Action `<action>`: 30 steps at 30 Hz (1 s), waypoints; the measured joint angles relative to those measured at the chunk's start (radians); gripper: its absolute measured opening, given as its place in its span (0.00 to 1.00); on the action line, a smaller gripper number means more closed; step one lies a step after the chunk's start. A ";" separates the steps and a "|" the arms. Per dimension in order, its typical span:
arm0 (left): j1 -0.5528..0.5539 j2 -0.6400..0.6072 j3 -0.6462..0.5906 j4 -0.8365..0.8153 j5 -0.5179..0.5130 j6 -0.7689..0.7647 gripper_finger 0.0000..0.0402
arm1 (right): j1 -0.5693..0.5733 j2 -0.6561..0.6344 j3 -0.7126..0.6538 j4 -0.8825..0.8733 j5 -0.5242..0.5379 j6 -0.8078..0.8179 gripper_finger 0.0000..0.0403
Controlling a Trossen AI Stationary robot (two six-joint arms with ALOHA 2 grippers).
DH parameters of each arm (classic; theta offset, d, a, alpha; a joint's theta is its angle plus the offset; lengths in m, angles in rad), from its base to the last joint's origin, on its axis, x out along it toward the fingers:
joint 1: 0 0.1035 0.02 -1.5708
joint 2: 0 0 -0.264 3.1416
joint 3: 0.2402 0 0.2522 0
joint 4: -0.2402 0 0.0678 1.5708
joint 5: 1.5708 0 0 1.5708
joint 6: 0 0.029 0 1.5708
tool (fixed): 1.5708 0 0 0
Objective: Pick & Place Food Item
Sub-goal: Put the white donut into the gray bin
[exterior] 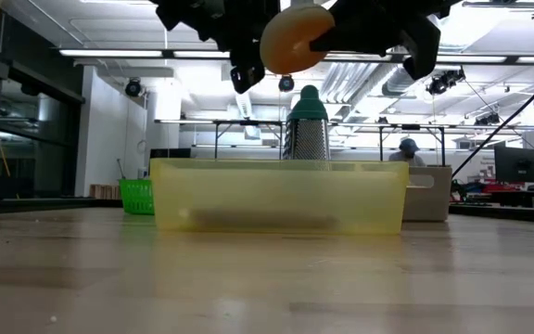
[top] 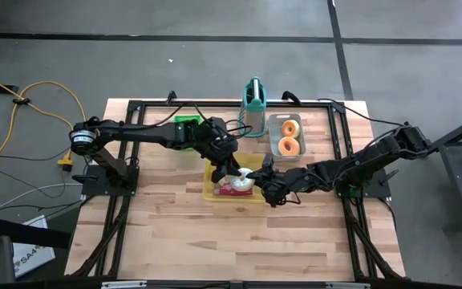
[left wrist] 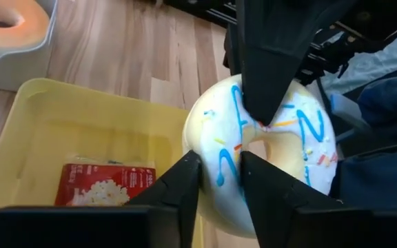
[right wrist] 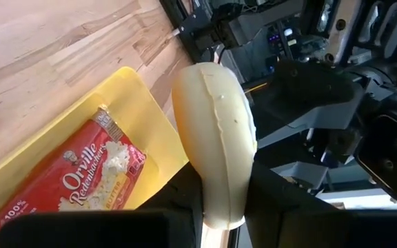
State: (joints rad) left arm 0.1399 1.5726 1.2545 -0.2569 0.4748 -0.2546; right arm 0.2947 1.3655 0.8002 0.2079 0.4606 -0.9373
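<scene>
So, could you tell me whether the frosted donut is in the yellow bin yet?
Not yet. The donut hangs above the bin, gripped by both the left gripper and right gripper; only popcorn lies inside.

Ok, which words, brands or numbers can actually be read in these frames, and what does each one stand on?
"Orville Redenbacher's": on the red popcorn packet lying in the yellow bin, right wrist view.
"100%": lower corner of the same packet; the words after it are cut off.
"BUTTER": small print under the brand, only just readable.
"SA4...": white sheet on the floor beside the table, high view; the rest is too small.
Left wrist view: "100%" can be read on the packet.
</scene>
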 joint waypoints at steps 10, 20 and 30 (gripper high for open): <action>0.024 -0.001 0.000 0.015 0.054 -0.012 0.38 | 0.000 0.000 0.000 -0.025 -0.001 0.002 0.17; 0.032 -0.001 0.000 0.019 0.055 -0.013 0.38 | 0.000 0.000 0.000 -0.111 -0.018 0.171 0.17; 0.032 -0.001 0.000 0.019 0.055 -0.015 0.38 | 0.000 0.000 0.000 -0.249 0.491 0.372 0.17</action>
State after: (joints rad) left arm 0.1722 1.5719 1.2545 -0.2382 0.5297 -0.2693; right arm 0.2943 1.3655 0.8005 -0.0410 0.9514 -0.5654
